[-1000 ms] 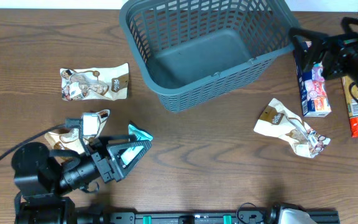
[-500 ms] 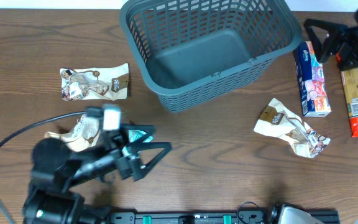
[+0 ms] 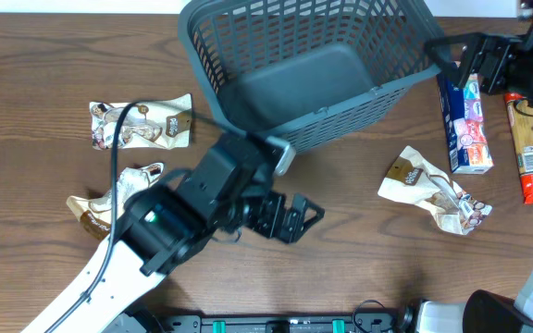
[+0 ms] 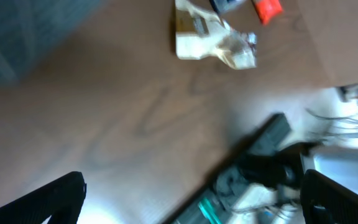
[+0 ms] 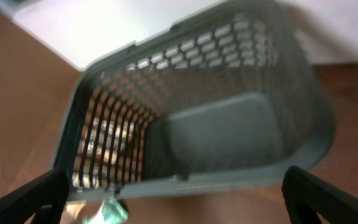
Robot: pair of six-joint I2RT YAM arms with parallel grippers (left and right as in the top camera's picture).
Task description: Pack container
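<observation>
Left end effector [image 3: 296, 215]: fingers spread wide, released, nothing between them; it hangs over bare wooden worktop [image 3: 44, 74] just in front of the container's near wall. Right end effector [image 3: 453, 61]: also released and empty, at the container's right rim, above the far end of a blue-and-pink carton [image 3: 467, 129]; contact with the rim cannot be told. Container [image 3: 220, 55], a dark grey-blue lattice basket, sits at far centre with a bare floor. Outside it lie a flat snack packet [image 3: 142, 123] far left, a crumpled one [image 3: 100, 203] beside the left arm, another crumpled packet [image 3: 433, 190] right of centre, and an orange-ended packet [image 3: 532, 153] at the right edge.
</observation>
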